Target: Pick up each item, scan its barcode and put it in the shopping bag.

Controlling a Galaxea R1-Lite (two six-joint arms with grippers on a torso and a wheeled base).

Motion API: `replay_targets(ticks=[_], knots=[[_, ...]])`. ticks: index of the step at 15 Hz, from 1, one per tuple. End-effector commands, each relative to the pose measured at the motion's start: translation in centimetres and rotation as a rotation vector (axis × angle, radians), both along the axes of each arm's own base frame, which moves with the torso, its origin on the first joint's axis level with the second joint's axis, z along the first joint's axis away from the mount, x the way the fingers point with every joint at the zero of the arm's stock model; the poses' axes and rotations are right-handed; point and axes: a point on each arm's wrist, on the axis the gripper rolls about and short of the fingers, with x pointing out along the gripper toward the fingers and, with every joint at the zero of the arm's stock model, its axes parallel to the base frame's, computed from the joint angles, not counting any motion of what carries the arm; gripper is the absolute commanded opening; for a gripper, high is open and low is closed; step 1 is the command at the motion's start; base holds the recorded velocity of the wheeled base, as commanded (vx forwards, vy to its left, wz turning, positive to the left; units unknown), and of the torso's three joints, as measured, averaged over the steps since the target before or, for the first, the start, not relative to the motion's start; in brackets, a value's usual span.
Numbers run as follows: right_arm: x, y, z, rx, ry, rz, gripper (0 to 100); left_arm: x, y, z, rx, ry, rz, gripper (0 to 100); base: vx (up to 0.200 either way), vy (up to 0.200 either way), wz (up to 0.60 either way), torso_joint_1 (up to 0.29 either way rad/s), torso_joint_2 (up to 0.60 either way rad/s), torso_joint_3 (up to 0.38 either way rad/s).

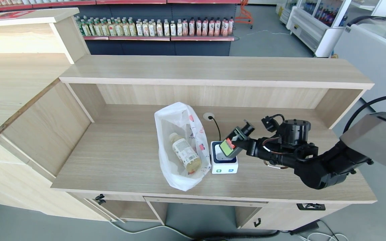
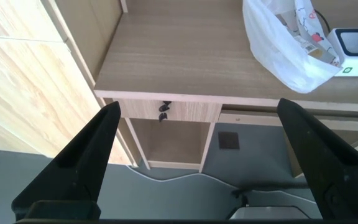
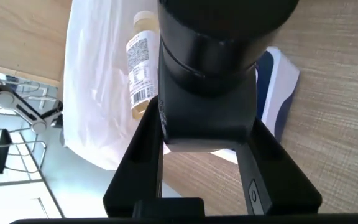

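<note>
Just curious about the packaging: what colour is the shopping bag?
The shopping bag is translucent white with small red prints, clearest in the head view.

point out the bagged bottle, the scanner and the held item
pale yellow plastic bottle (image 1: 185,151): head view, labelled body
white square barcode scanner (image 1: 224,167): head view, front wall
dark, light-green-labelled item (image 1: 227,147): head view, green face

The table is matt, smooth wood grain. The shopping bag is thin, crinkled, translucent plastic. Beside the bag, the scanner is glossy white plastic. The right end effector grips a dark, smooth container.
</note>
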Motion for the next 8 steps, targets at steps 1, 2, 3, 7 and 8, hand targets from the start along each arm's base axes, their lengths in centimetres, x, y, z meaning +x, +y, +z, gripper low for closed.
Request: replay_targets(ticks=[1, 2, 3, 7, 8], knots=[[0.5, 0.5, -0.8, 0.001, 0.008, 0.009, 0, 0.0, 0.0, 0.0, 0.000, 0.000, 0.000, 100, 0.000, 0.000, 0.00, 0.000, 0.00, 0.000], [0.7, 0.8, -1.3, -0.002, 0.017, 0.013, 0, 0.0, 0.0, 0.0, 0.000, 0.000, 0.000, 100, 0.000, 0.000, 0.00, 0.000, 0.00, 0.000], [0.7, 0.8, -1.6, -0.005, 0.023, 0.013, 0, 0.0, 0.0, 0.0, 0.000, 0.000, 0.000, 100, 0.000, 0.000, 0.00, 0.000, 0.00, 0.000], [0.9, 1.4, -2.7, 0.001, 0.003, 0.024, 0, 0.0, 0.0, 0.0, 0.000, 0.000, 0.000, 100, 0.000, 0.000, 0.00, 0.000, 0.00, 0.000], [0.9, 1.5, -2.7, 0.001, 0.001, 0.025, 0, 0.0, 0.0, 0.0, 0.000, 0.000, 0.000, 100, 0.000, 0.000, 0.00, 0.000, 0.00, 0.000]])
